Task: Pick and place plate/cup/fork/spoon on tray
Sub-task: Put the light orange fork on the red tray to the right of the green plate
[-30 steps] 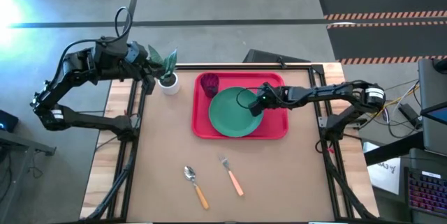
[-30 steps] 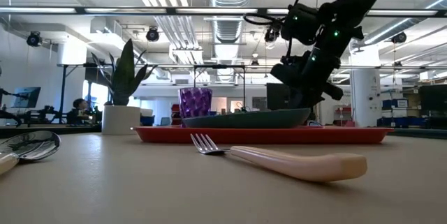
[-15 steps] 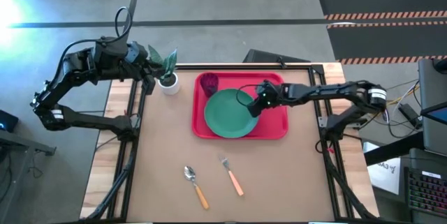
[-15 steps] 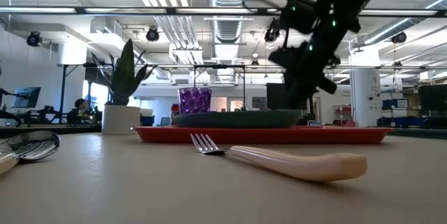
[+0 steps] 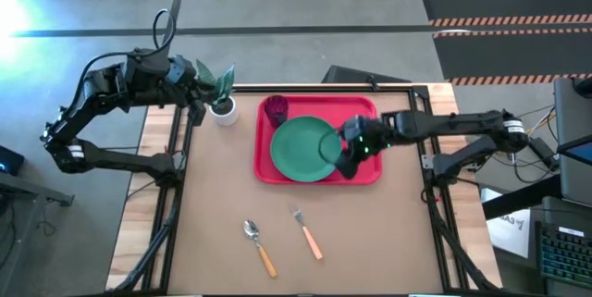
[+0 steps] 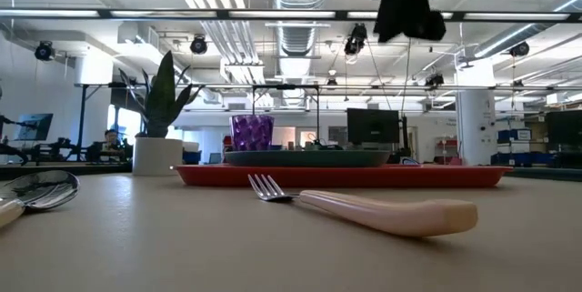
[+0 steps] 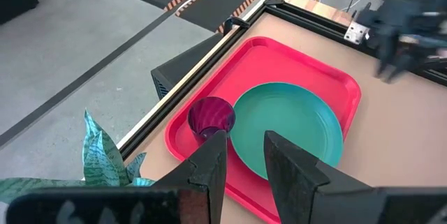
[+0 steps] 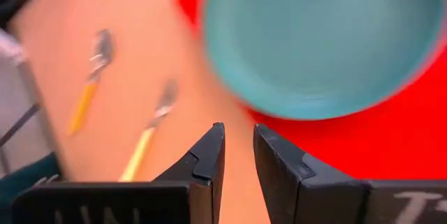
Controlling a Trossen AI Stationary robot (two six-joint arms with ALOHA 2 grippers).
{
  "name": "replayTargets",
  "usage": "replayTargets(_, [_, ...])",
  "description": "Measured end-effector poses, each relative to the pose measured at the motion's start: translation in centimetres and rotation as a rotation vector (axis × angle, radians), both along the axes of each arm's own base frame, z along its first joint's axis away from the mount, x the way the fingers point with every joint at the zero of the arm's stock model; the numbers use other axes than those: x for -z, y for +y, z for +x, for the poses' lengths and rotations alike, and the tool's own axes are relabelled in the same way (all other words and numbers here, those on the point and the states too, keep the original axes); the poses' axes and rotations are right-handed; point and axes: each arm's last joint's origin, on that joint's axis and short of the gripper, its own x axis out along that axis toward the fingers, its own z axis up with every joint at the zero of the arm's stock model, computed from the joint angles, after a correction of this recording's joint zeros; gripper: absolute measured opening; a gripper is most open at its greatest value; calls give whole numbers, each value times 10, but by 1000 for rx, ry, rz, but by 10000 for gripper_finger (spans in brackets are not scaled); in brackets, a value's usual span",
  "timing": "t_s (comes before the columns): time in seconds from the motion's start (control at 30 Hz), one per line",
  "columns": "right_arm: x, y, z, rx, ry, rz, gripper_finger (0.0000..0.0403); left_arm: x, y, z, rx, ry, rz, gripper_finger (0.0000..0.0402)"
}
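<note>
Plate [image 5: 302, 149] lies flat on the red tray [image 5: 363, 173], toward its middle. Cup [image 5: 277, 109] stands upright in the tray's far left corner, just beside the plate. Fork [image 5: 308, 233] and spoon [image 5: 260, 246] lie on the bare desk [image 5: 213, 204] in front of the tray, well apart from it, spoon to the left of the fork.

Right hand [image 5: 349, 158] hangs above the tray's right part, beside the plate's edge; fingers [image 8: 208, 155] stand a narrow gap apart with nothing between them.

Left hand [image 7: 242, 155] waits at the desk's far left corner near a potted plant [image 5: 221, 93]; its fingers stand slightly apart, holding nothing.
</note>
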Motion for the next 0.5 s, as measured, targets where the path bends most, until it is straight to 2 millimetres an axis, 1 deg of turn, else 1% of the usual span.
replayTargets(0.1, [-5, 34, 7, -47, -7, 31, 66, 0, 0, 0, 0, 0, 0, 80])
replayTargets(0.17, [-1, 56, 12, -56, 14, 30, 66, 0, 0, 0, 0, 0, 0, 80])
replayTargets(0.27, [12, 83, 20, -59, 68, 29, 66, 0, 0, 0, 0, 0, 0, 80])
replayTargets(0.37, [28, 97, 29, -41, 143, 51, 66, 0, 0, 0, 2, 4, 1, 80])
replayTargets(0.5, [51, 107, 45, -65, 236, 119, 68, 3, 0, -1, 2, 31, -10, 80])
